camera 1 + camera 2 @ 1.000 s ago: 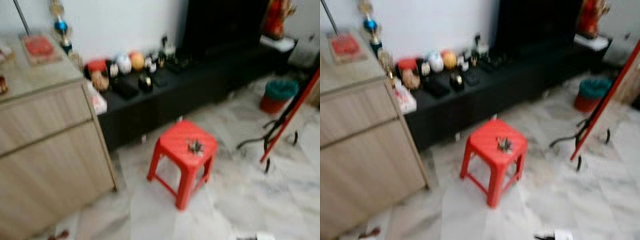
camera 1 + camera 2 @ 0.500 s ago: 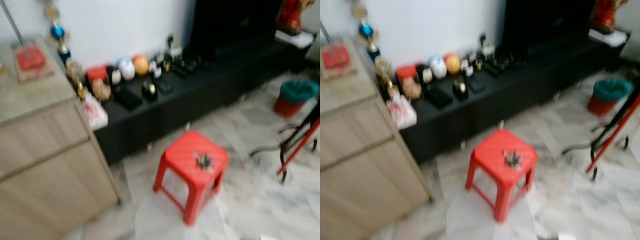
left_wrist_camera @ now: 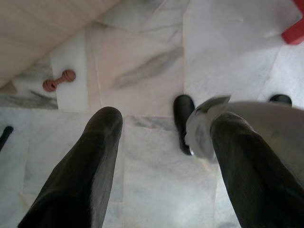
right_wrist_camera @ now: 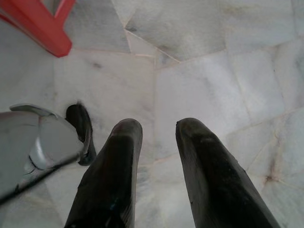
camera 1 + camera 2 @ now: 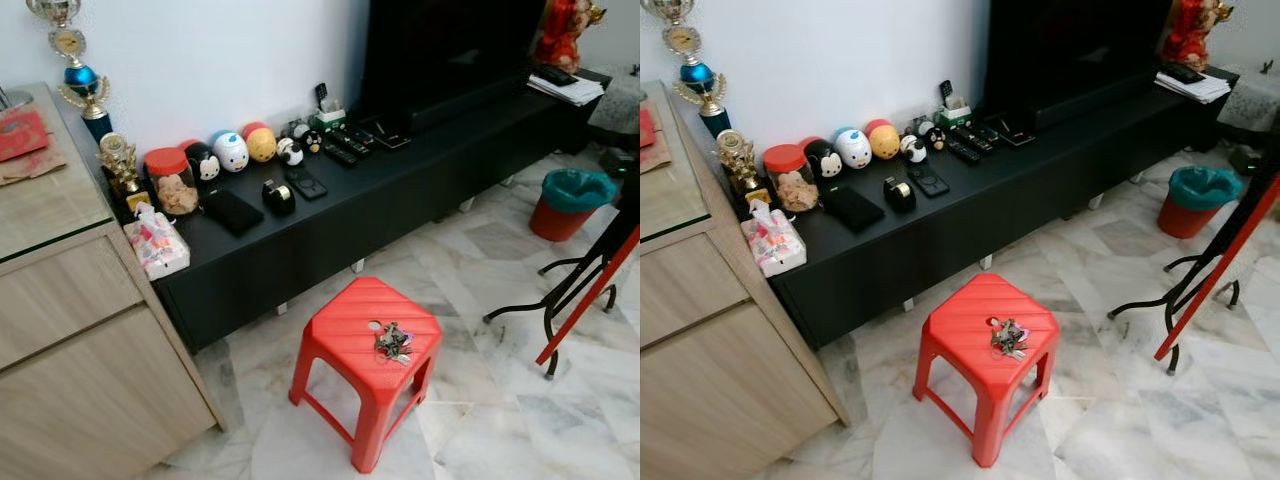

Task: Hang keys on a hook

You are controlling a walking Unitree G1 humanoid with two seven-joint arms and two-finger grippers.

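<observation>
While keys (image 5: 392, 341) lie on the stool (image 5: 345, 335), both hands hang floorward, fingers parted.

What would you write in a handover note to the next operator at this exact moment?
Left hand: open, empty, hanging over the marble floor.
Right hand: open, empty, hanging near a leg of the red stool.
Keys: lying in a bunch on the stool's seat, towards its right edge.
Done: nothing; keys not picked up.
Left: grasp the keys, find a hook, hang them.
</observation>
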